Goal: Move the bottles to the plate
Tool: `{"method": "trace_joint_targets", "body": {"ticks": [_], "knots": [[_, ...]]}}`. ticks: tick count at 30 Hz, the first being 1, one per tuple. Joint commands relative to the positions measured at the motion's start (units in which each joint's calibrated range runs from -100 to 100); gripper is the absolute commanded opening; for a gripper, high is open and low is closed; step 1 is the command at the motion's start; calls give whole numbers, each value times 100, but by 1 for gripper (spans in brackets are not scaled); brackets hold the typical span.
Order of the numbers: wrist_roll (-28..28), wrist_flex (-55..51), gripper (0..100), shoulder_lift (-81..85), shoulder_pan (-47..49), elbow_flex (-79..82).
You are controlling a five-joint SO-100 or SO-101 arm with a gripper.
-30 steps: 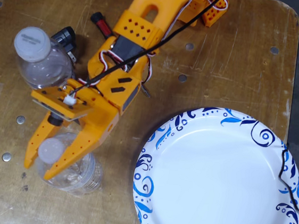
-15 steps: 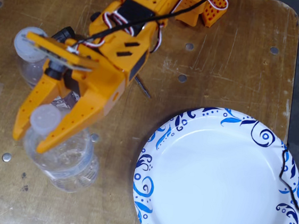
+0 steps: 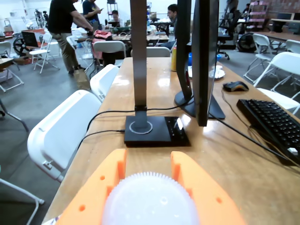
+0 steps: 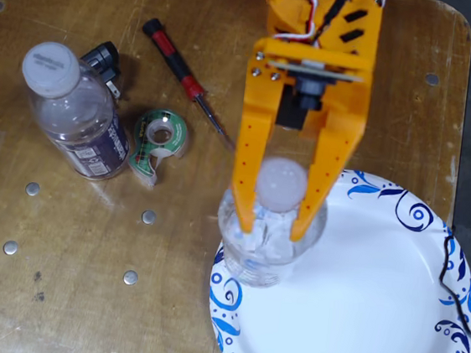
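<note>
Small bottle at plate rim, larger one not yet moved.

We find the claw (image 4: 276, 229) clamped on the small bottle (image 4: 267, 249) at its neck, over the plate (image 4: 357, 299)'s left rim. Released there, we judge it could topple off the raised edge. The larger bottle (image 4: 75, 113) stands on the bench (image 4: 71, 294), well apart.

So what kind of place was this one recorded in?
Probably a shared workshop or makerspace: long wooden tables, white folding chairs, a black computer monitor with black keyboard, and people working in the background.

Plate (image 4: 357, 299) centre free; tape dispenser (image 4: 158, 141) left.
</note>
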State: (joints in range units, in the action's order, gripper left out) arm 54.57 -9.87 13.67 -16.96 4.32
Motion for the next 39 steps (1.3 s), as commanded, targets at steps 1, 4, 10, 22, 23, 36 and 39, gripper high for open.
{"method": "trace_joint_targets", "body": {"ticks": [1, 4, 10, 22, 23, 36, 39], "knots": [[20, 195, 2, 597, 407, 496], [20, 569, 2, 968, 687, 1253], [20, 1570, 2, 1491, 1183, 2694], [20, 2240, 2, 1584, 2262, 3938], [20, 2240, 2, 1567, 2337, 3947], [198, 2710, 2, 1314, 2510, 3956], [198, 3024, 2, 1095, 2445, 3956]]}}
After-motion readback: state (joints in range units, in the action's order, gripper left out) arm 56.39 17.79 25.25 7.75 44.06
